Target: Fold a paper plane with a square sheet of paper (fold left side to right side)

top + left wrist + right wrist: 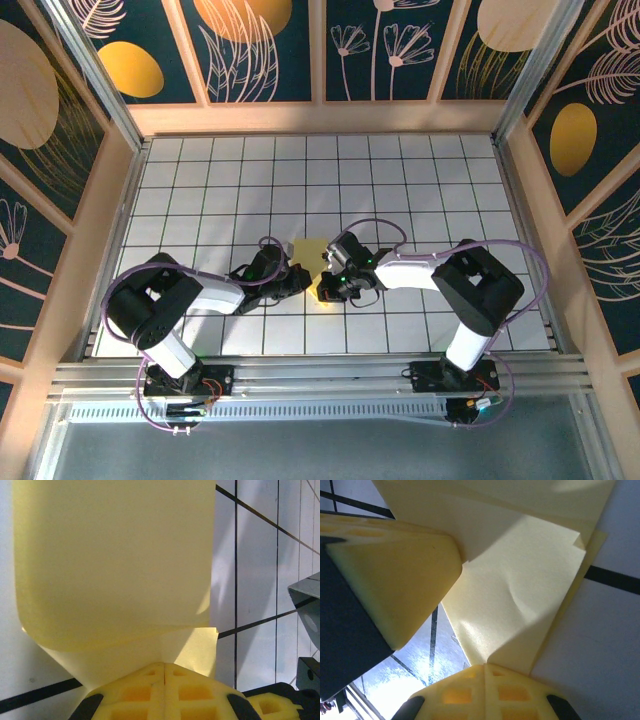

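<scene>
- Top view: both arms reach in to the middle of the table (250,180). The left gripper (297,280) and right gripper (336,284) meet close together at the sheet of paper (307,249). It lies between them, partly hidden under the wrists.
- Left wrist view: the left gripper (164,666) has its jaws pressed together, with the lower edge of the paper pinched between them. The sheet (115,560) rises from the pinch and curls over in a broad bend, not a flat crease. One corner shows at the right, over the grid tiles (255,570).
- Right wrist view: the right gripper (484,666) is likewise closed tight on the paper (520,590). The paper fans up from the tips in overlapping layers, with a small dent in the near one. A yellow foam finger (395,580), probably the left gripper's, sits just beside the sheet on the left.
- Doing the fold well, as I judge it:
  - Use the right-side pinch as an anchor and carry the left edge across in a low arc, so the sheet does not slide.
  - Line up edges and corners before pressing, because the layers look slightly offset.
  - Avoid pulling the two pinches apart, since thin paper could tear or buckle.
  - Flatten the bend only once the edges match.
</scene>
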You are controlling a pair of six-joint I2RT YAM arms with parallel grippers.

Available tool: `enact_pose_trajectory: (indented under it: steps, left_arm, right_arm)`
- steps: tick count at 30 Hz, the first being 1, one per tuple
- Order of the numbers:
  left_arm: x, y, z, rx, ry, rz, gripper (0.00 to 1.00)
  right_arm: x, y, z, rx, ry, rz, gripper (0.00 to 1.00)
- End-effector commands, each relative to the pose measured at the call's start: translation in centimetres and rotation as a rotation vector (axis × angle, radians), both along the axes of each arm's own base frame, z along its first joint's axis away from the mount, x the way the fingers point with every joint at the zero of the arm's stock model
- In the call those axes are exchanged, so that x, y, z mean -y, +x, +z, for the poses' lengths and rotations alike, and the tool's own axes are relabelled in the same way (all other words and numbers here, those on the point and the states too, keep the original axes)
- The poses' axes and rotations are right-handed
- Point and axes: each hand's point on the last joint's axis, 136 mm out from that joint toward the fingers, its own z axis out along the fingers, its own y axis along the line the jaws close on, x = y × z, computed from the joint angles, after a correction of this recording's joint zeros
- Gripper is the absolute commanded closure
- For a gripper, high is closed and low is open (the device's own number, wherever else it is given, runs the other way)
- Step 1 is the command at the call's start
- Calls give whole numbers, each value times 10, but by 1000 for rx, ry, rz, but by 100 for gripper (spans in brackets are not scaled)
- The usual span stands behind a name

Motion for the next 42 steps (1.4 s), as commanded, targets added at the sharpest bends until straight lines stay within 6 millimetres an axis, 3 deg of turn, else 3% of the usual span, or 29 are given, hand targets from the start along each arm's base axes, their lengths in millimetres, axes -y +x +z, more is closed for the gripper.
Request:
enact_pose_trajectory:
  steps: [1,18,23,27,32,36,42]
  left_arm:
    - [-23,10,-17,6,96,56,100]
    - [-73,49,-15,84,140,161,100]
    - [-77,56,-1,125,130,170,100]
    - [-78,49,19,173,93,163,100]
    - [-59,24,38,195,-15,69,100]
    - [-26,3,40,170,-61,-47,100]
    - [-3,2,33,144,-89,-82,100]
  right_arm:
    - [71,-20,-59,-60,-354,-39,100]
    - [68,-22,-58,-64,-342,-27,100]
    - [65,-21,-56,-63,-330,-25,100]
    - [61,-19,-53,-56,-314,-29,100]
    - [61,-18,-53,-52,-313,-29,100]
    - [61,-18,-54,-52,-316,-29,100]
    - [61,-18,-55,-56,-314,-33,100]
